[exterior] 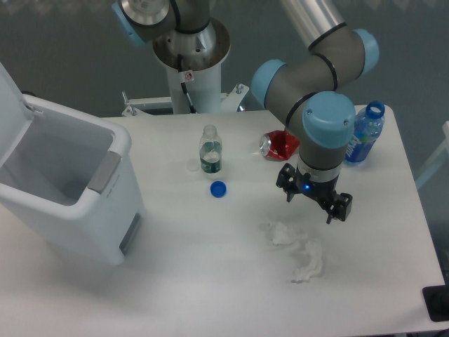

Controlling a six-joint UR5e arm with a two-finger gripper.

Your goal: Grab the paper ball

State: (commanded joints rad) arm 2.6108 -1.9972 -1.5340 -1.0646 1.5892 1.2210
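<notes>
Near the front right of the table (210, 281), I have the gripper (315, 200) hovering with its jaws spread wide and empty just above and behind the paper ball (298, 251), which lies loose on the surface, ready for a descent.

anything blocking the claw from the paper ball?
Nothing visible. The open claw hangs just above and right of the paper ball, with bare table between them. The crushed red can lies behind the arm, out of the path.
</notes>
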